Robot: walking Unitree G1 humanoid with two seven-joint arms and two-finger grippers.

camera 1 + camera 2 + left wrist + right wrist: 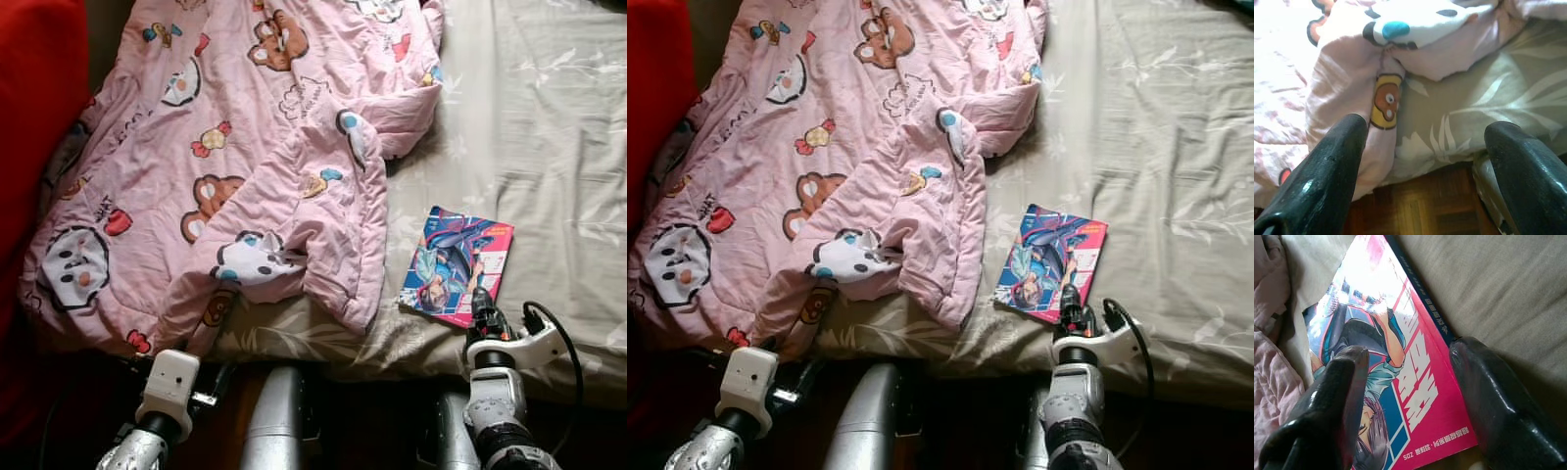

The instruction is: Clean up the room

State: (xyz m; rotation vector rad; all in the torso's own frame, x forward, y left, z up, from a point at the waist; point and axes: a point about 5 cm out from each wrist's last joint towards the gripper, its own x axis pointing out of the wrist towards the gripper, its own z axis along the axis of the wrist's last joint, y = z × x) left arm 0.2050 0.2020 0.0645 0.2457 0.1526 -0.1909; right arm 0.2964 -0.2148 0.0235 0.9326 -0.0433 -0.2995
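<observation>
— What's on the bed, left to right?

— My left gripper hangs spread apart at the bed's near edge, by the pink blanket's hem. Rightward, the comic book lies flat on the bed near that edge; my right gripper straddles its corner, fingers parted.

— The step?

— Picking up the book, I judge. Next: clamp its cover.

- Wide bed with a grey-beige leaf-patterned sheet, spanning the head views.
- Rumpled pink quilted blanket with cartoon animal prints, spread over the left part of the sheet, near corner drooping over the front edge.
- Thin glossy comic book with a pink and blue cover, flat near the front edge, just right of the blanket.
</observation>
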